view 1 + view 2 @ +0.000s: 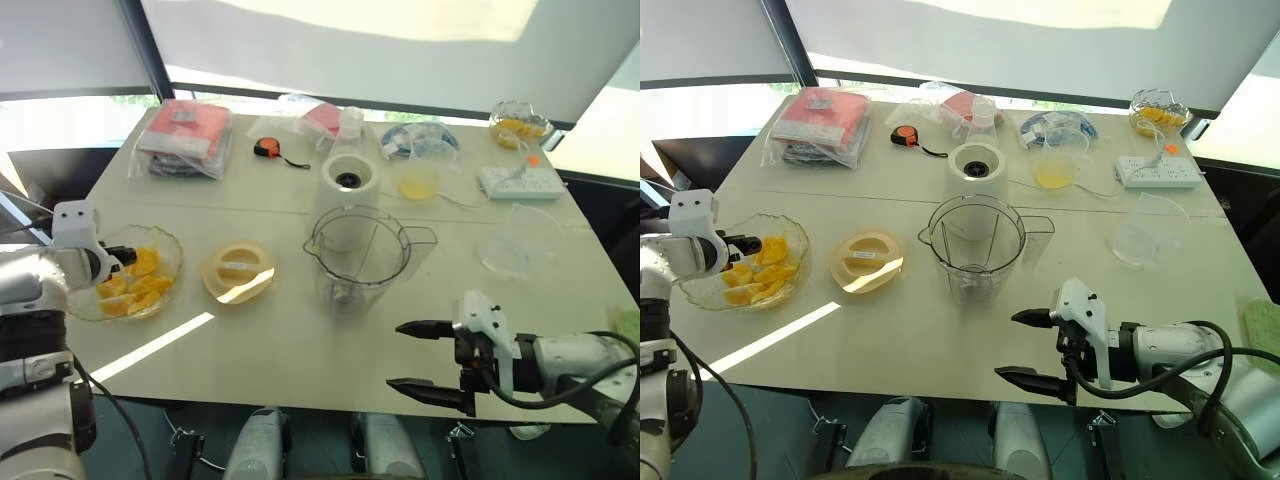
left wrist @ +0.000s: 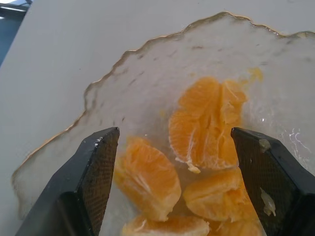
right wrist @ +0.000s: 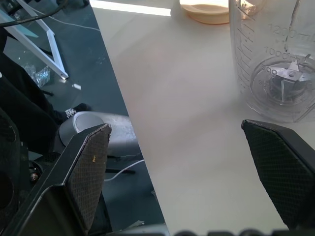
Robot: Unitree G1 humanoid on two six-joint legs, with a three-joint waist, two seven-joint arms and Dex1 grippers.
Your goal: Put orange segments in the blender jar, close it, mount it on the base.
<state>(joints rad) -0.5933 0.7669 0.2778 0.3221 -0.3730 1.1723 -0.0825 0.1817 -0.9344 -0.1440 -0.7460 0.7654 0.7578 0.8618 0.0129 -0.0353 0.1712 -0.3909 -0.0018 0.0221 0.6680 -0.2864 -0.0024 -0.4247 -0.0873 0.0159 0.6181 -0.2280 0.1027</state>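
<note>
Jaws wide apart on both my grippers, left gripper poised over the segments in the dish, best pinching one gently, jar waiting mid-table, right gripper idle nearby.

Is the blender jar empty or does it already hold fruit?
Empty: the blender jar stands upright and lidless, bare blades visible, while the orange segments lie in the scalloped dish.
</note>
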